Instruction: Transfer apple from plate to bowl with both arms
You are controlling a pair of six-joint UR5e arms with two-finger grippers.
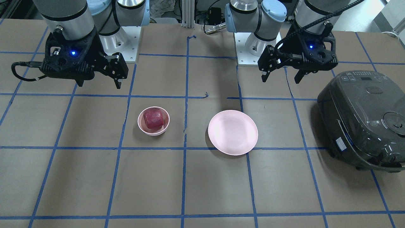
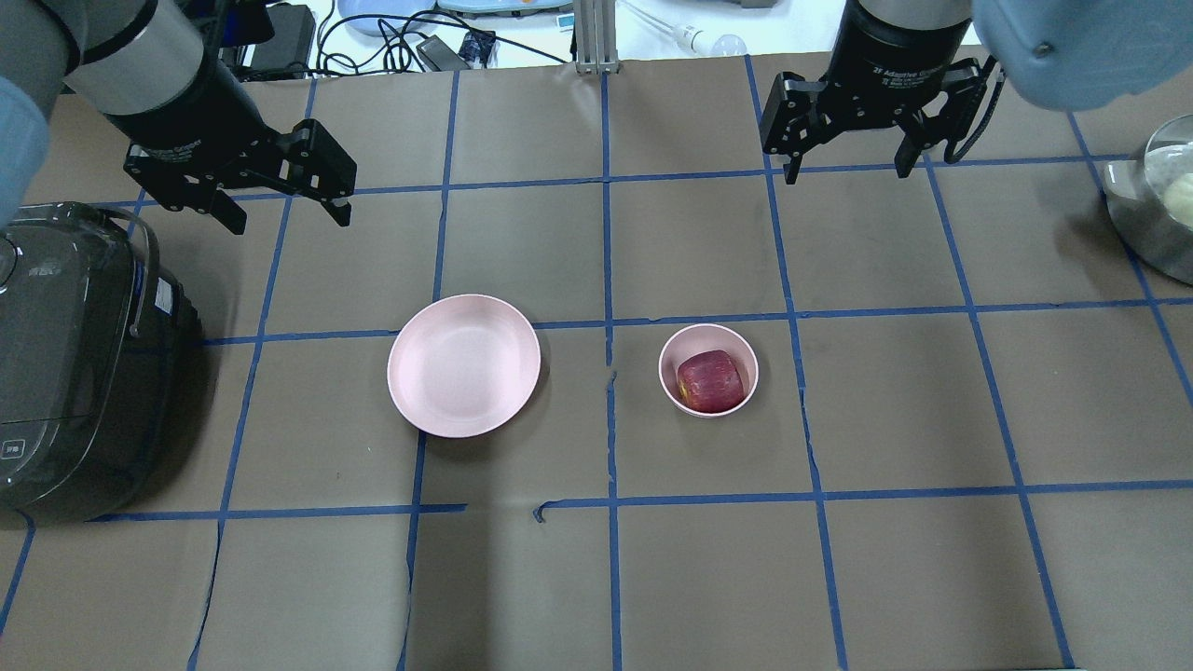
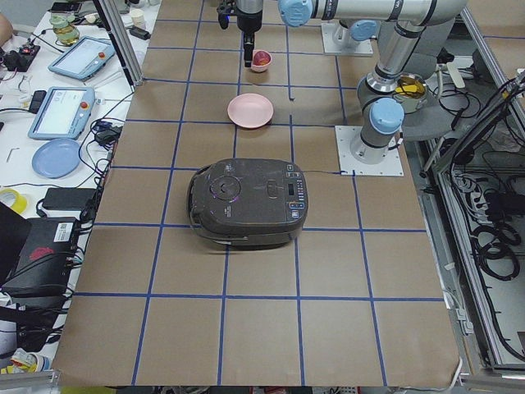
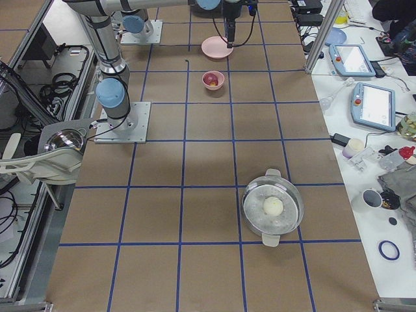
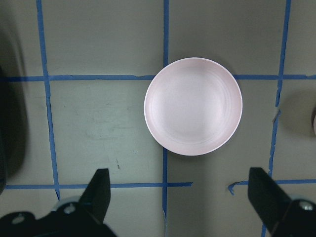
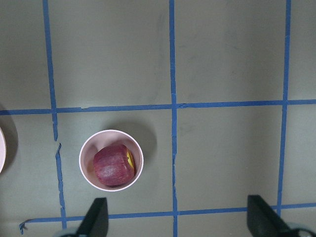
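Note:
The dark red apple [image 2: 710, 380] lies inside the small deep pink bowl [image 2: 673, 349], right of the table's middle; the right wrist view shows the apple [image 6: 114, 165] in the bowl [image 6: 87, 149]. The wide pink plate [image 2: 463, 364] sits bare to the left, also in the left wrist view [image 5: 193, 106]. My left gripper [image 2: 284, 210] is open and empty, raised behind the plate. My right gripper [image 2: 846, 168] is open and empty, raised behind the bowl. In the front-facing view the apple [image 1: 153, 118], the plate [image 1: 233, 132], the left gripper [image 1: 281, 77] and the right gripper [image 1: 99, 85] all show.
A dark rice cooker [image 2: 70, 363] stands at the table's left edge, close beside the left arm. A metal pot [image 2: 1156, 210] with a pale ball in it sits at the right edge. Blue tape lines grid the brown table.

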